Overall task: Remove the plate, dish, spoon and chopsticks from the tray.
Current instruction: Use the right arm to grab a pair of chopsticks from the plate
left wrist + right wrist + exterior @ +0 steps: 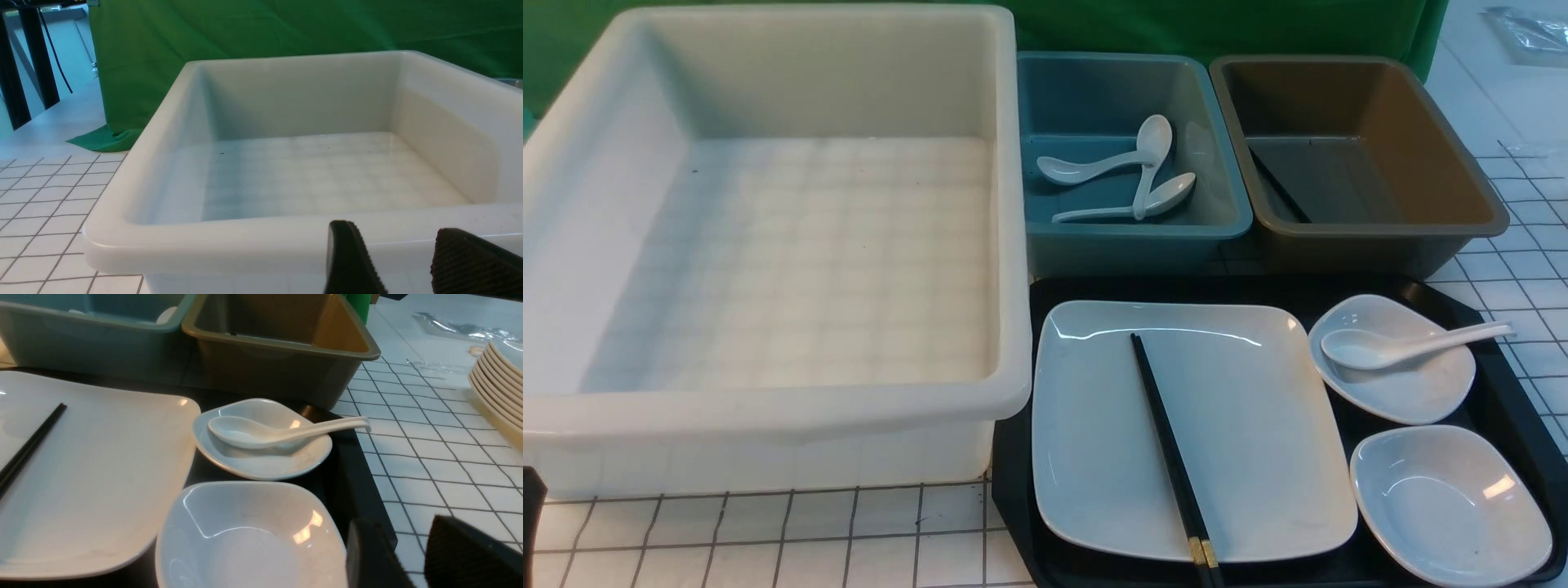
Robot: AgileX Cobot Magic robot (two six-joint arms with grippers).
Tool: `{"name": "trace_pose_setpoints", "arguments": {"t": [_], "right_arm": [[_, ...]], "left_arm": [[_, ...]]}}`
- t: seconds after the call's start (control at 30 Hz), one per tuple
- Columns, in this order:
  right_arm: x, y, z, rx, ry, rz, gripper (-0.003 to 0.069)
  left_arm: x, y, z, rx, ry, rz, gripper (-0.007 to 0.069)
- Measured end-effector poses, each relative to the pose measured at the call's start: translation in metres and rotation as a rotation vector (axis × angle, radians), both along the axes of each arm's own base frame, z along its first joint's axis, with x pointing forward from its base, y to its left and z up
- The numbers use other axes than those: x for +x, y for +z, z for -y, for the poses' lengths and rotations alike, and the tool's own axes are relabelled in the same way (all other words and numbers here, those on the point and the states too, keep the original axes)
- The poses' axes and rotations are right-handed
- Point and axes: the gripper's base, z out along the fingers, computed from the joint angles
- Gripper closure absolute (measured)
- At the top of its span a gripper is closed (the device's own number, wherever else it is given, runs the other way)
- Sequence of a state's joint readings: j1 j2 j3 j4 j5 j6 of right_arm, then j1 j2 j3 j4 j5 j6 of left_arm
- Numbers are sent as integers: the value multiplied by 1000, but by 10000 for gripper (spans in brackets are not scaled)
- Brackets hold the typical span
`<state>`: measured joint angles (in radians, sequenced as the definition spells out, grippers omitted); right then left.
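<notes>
On the black tray (1499, 404) lies a large white square plate (1258, 425) with black chopsticks (1168, 449) laid across it. To its right, a small white dish (1413, 392) holds a white spoon (1405, 343), whose handle sticks out past the tray's rim. A second small dish (1445, 506) sits nearer. My right gripper (398, 535) stands open and empty at the tray's (347, 473) near right edge, beside that near dish (245, 539). My left gripper (394, 245) is open and empty, before the white tub's (286, 245) near wall.
The big white tub (768, 245) fills the left side. Behind the tray stand a blue bin (1217, 220) holding three white spoons (1127, 175) and a brown bin (1462, 220) with a dark stick inside. A stack of pale plates (498, 384) sits on the gridded table at the right.
</notes>
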<state>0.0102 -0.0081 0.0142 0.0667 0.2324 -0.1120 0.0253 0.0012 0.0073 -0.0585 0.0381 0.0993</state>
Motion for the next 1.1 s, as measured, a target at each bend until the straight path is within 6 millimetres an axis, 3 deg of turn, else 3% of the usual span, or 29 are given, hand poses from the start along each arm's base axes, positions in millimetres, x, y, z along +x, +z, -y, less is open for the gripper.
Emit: {"name": "trace_pose_setpoints", "arguments": {"t": [1.1], "right_arm": [[0, 0, 0, 0, 0, 0, 400]], "left_arm": [[0, 0, 0, -38, -3, 1, 396]]}}
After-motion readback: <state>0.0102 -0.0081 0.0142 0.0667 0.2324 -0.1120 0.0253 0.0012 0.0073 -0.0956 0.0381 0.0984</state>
